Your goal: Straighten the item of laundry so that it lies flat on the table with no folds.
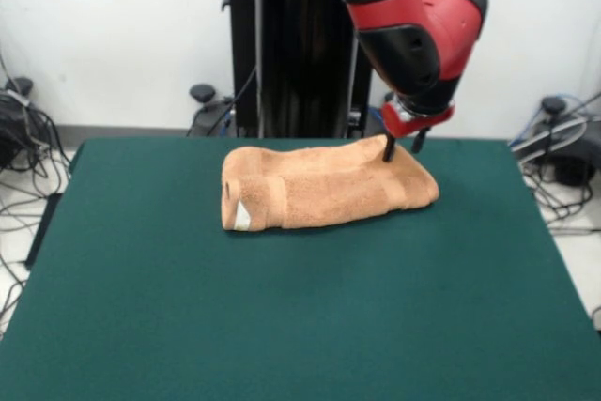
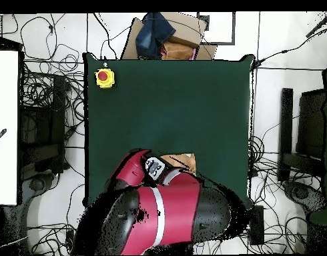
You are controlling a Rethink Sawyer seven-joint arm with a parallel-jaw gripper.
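The counter [image 1: 141, 307] is a broad green felt-like surface, far bigger than anything on it. In the overhead view the arm [image 2: 159, 213] covers most of the near edge and hides all but a sliver of the towel [image 1: 324, 192].

In the front view the towel lies toward the counter's far side, near the pedestal, bunched into a folded, rounded bundle with at least 1 woven band showing near each end. It looks like soft, light terry that will drape and drag readily across the felt, so a pinch at a free corner or outer edge should open a fold better than a grab at the thick middle.

The gripper [image 1: 402, 146] sits at the bundle's far right end, its 2 dark fingers a little apart; 1 finger touches the cloth, but whether any is pinched I cannot tell.

A small white tag [image 1: 242, 217] shows at the left end; no writing is readable.
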